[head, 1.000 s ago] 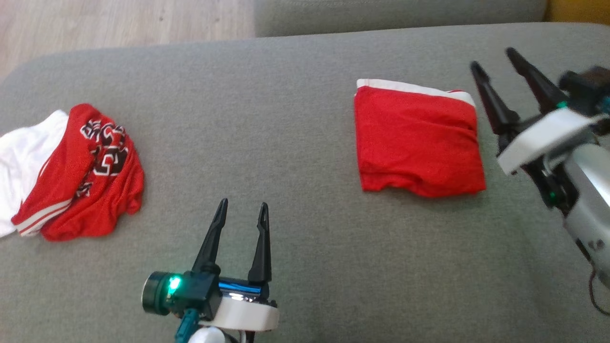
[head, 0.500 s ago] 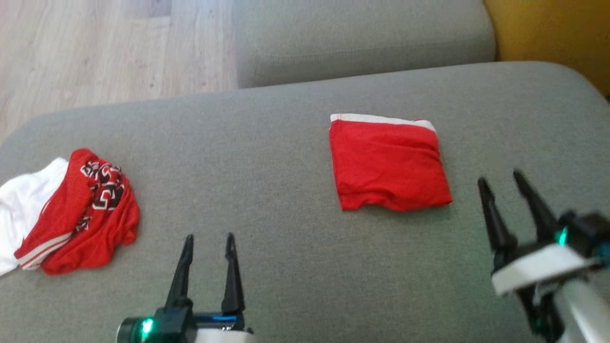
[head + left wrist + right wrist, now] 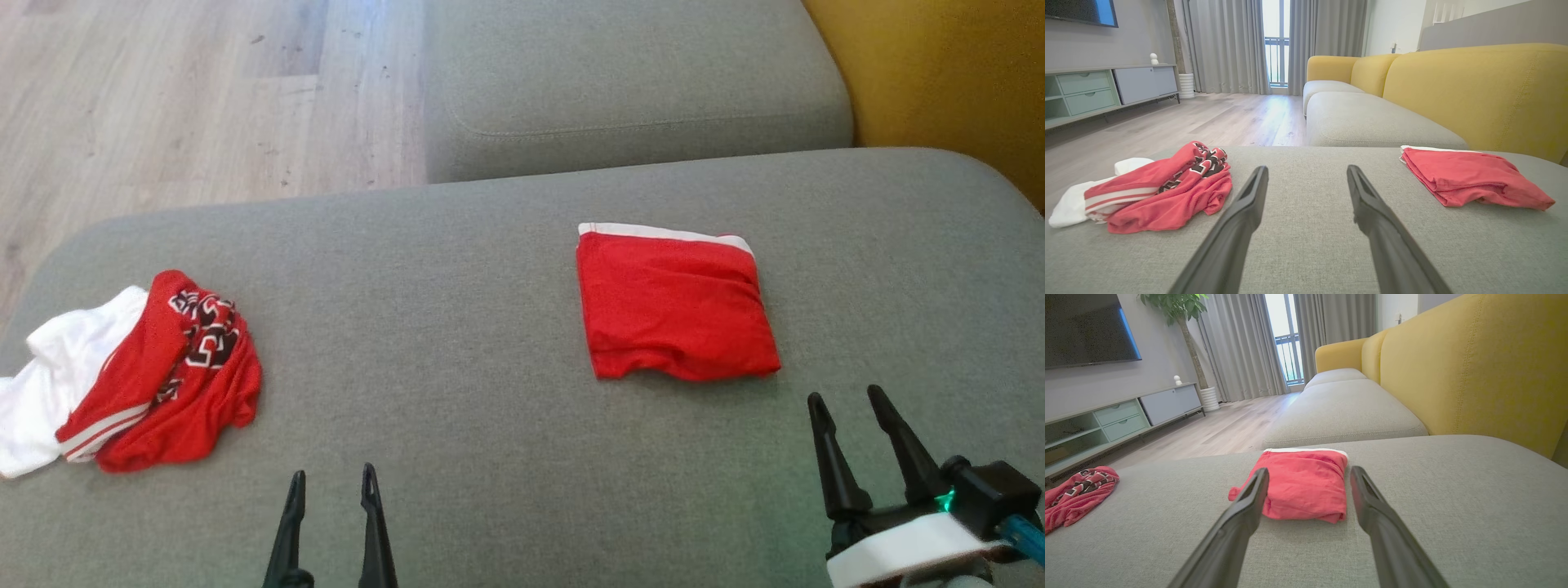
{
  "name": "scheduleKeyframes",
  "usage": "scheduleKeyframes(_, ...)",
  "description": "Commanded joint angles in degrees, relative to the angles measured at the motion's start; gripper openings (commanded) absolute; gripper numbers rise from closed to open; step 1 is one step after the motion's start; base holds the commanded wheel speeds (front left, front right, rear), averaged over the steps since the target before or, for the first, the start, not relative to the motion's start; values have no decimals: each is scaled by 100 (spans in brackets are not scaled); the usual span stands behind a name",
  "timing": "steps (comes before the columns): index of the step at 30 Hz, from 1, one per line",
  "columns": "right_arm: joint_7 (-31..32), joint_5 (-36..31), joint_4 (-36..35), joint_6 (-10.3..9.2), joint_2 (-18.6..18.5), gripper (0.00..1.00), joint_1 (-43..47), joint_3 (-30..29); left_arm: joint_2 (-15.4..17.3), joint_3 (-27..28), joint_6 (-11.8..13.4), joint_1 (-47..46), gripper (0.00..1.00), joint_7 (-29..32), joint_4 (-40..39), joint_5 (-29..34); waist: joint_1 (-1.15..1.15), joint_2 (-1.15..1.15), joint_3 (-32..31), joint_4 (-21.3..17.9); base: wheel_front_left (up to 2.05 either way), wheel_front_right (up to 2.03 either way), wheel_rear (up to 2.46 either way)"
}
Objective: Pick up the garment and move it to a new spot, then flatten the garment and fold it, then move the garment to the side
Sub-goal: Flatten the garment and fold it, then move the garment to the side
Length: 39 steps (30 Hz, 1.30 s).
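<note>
A folded red garment (image 3: 673,306) with a white band along its far edge lies flat on the grey sofa seat (image 3: 457,327), right of centre. The left wrist view has the garment (image 3: 1470,177) at the right; the right wrist view has the garment (image 3: 1302,484) just beyond the fingertips. My right gripper (image 3: 845,398) stands open a little in front of the garment's near right corner, touching nothing. My left gripper (image 3: 333,479) is open at the bottom of the head view, empty, over bare seat fabric.
A crumpled red jersey with black and white lettering (image 3: 175,367) lies over a white cloth (image 3: 49,384) near the seat's left edge. A second grey cushion (image 3: 637,82) sits behind, wooden floor (image 3: 163,106) at the far left, and a yellow sofa back (image 3: 939,73) at the right.
The head camera has tilted, so the whole scene sits lower in the picture. My right gripper has drawn back from beside the garment's right edge to in front of it. Both stay open.
</note>
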Motion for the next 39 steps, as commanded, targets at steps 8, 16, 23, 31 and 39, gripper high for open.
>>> scheduleKeyframes(8, -63, -90, -177, 39, 25, 100, -40, 10, -25, 301, -120, -235, 100, -37, -113, 109, 0, 0, -71, 80, 0, 0, 0)
scheduleKeyframes(16, -63, -97, -175, 39, 33, 100, -10, -4, -25, 308, -144, -221, 100, -37, -85, 124, 0, 0, -100, 92, 0, 0, 0)
scheduleKeyframes(23, -63, -81, -194, 39, 50, 100, 15, -6, -25, 299, -152, -215, 100, -37, -67, 137, 0, 0, -116, 108, 0, 0, 0)
scheduleKeyframes(31, -63, -76, -191, 39, 39, 100, 25, -16, -25, 295, -162, -223, 100, -37, -55, 136, 0, 0, -129, 131, 0, 0, 0)
scheduleKeyframes(39, -63, -7, -120, 39, 8, 100, 0, -28, -25, 271, -156, -244, 100, -37, -93, 146, 0, 0, 4, 174, 0, 0, 0)
